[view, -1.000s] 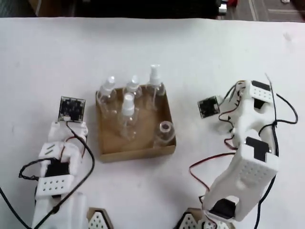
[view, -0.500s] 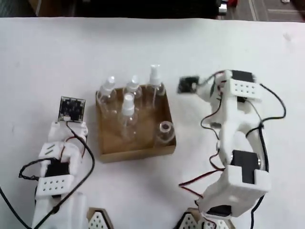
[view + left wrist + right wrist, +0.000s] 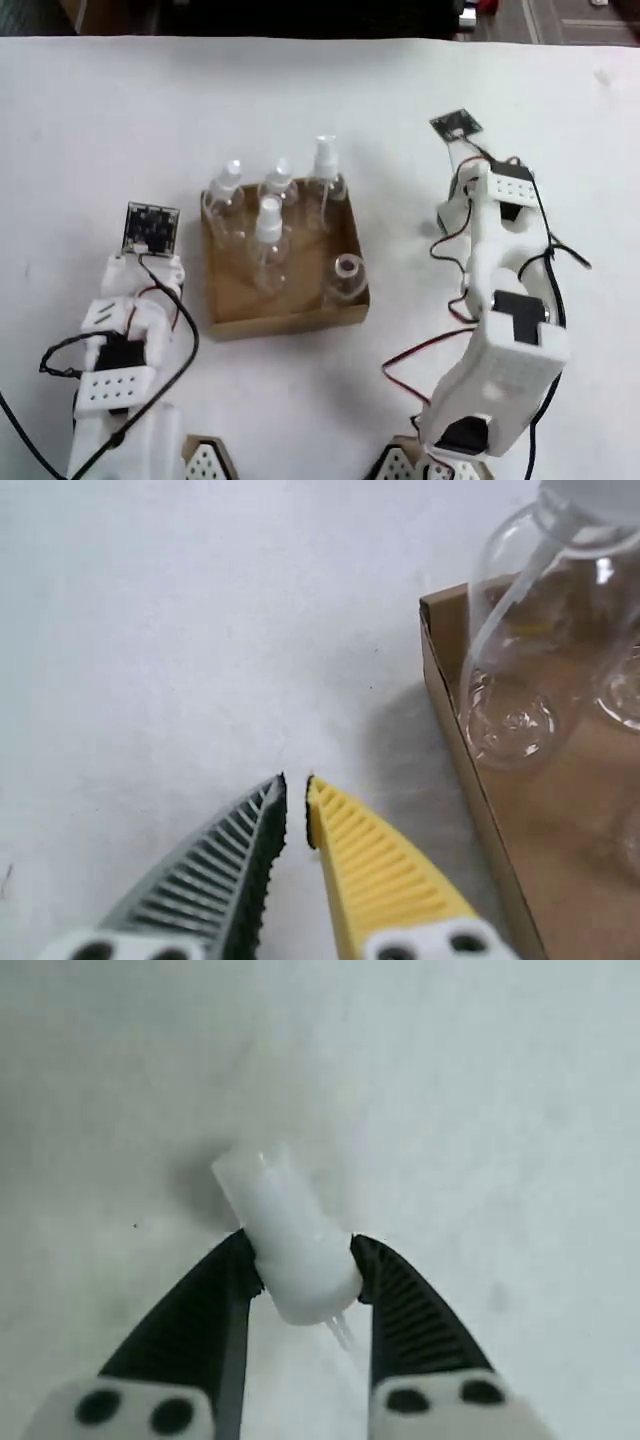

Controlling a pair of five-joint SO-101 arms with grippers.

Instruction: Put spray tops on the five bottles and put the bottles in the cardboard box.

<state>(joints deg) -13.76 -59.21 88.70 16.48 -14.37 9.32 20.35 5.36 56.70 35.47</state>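
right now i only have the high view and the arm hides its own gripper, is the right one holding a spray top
Observer: Yes. In the right wrist view the right gripper is shut on a white spray top, with its thin tube pointing back toward the wrist.
Operator: ok and the left gripper, anything in it
Observer: No. The left gripper is shut and empty, over bare table just outside a corner of the cardboard box.
Operator: what does the left cam get inside that corner
Observer: A clear bottle stands just inside it, and its dip tube shows through the wall, running down from the neck.
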